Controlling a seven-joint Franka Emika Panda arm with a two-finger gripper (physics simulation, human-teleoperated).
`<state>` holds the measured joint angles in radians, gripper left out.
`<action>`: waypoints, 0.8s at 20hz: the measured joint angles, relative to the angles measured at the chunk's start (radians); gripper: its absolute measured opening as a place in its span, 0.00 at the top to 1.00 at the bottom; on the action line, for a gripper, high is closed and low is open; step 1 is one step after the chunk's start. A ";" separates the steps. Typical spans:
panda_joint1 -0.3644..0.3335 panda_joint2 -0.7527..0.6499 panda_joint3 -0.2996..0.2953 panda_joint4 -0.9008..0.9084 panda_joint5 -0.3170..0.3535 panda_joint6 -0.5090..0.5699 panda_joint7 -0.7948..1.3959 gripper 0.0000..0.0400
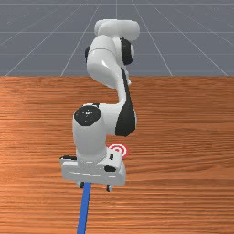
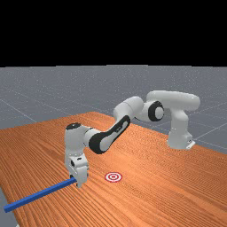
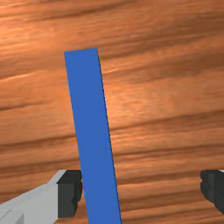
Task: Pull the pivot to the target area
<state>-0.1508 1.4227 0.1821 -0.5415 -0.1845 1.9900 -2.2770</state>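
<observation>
Blue and straight, the pivot [image 3: 94,131] lies between the open sides of our end effector [image 3: 141,192], which is released, grasping nothing. It runs very near one finger [image 3: 70,192] (we cannot tell if they touch). Probably we straddle it so that closing can secure it; the target [image 2: 113,177] waits beside the end effector, toward the arm's base [image 2: 179,133].

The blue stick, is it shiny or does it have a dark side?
Wrist view: the blue stick looks evenly blue on top, with no glare; the table has pale shiny patches. Far view: the stick's side looks darker than its top.
</observation>
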 joint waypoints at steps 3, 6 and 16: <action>0.000 0.000 0.000 0.000 0.000 0.000 0.000 0.63; 0.000 0.000 0.000 0.000 0.000 0.000 0.000 0.76; -0.076 -0.170 0.098 -0.296 -0.098 0.090 -0.605 0.70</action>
<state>-0.2266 1.2525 0.2797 -0.8372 -0.2827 2.0801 -2.8817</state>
